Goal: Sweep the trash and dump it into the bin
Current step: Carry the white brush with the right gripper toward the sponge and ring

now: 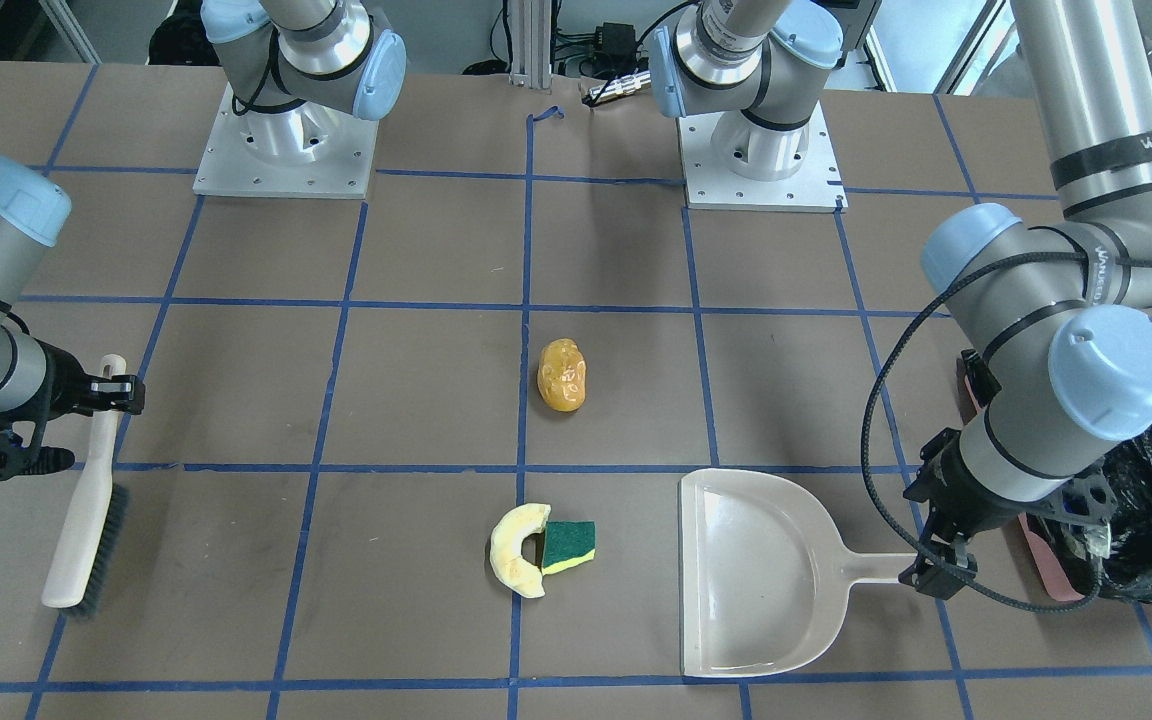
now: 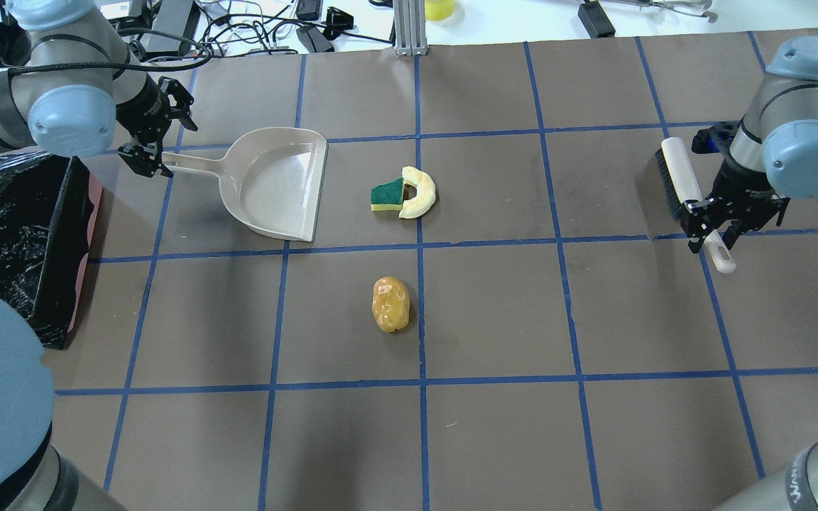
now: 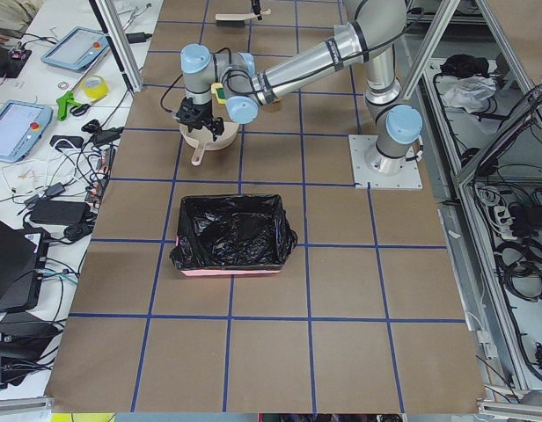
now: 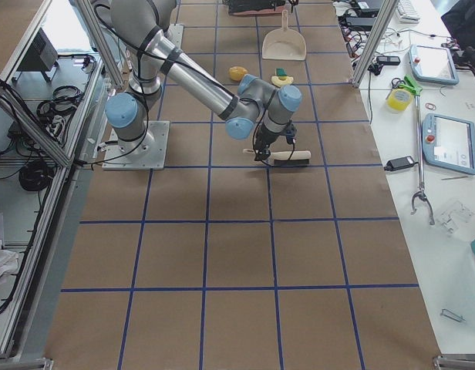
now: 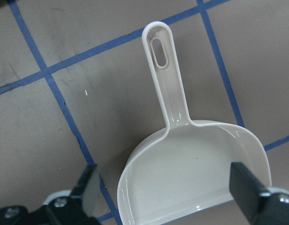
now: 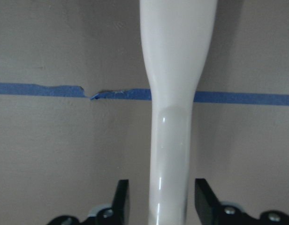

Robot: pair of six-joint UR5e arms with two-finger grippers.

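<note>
Three bits of trash lie mid-way along the matte brown worktop (image 2: 593,319): a glossy, lumpy orange piece (image 2: 390,304) alone, and a pale crescent (image 2: 420,193) touching a green-and-yellow sponge chunk (image 2: 387,195). A smooth beige dustpan (image 2: 277,181) lies flat beside that pair, with its mouth toward them. The left gripper (image 2: 153,162) hangs at its handle end, fingers spread and holding nothing. The right gripper (image 2: 711,228) has its fingers parted astride the brush (image 2: 679,177) handle. The bin (image 2: 61,248), lined with crinkled black plastic, stands near the worktop's left end, with bare squares around the trash.

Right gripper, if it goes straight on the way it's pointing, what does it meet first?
Most likely the brush handle, which runs between the right gripper's open fingers. The fingertips might touch the table on either side first; depth is unclear.
</note>
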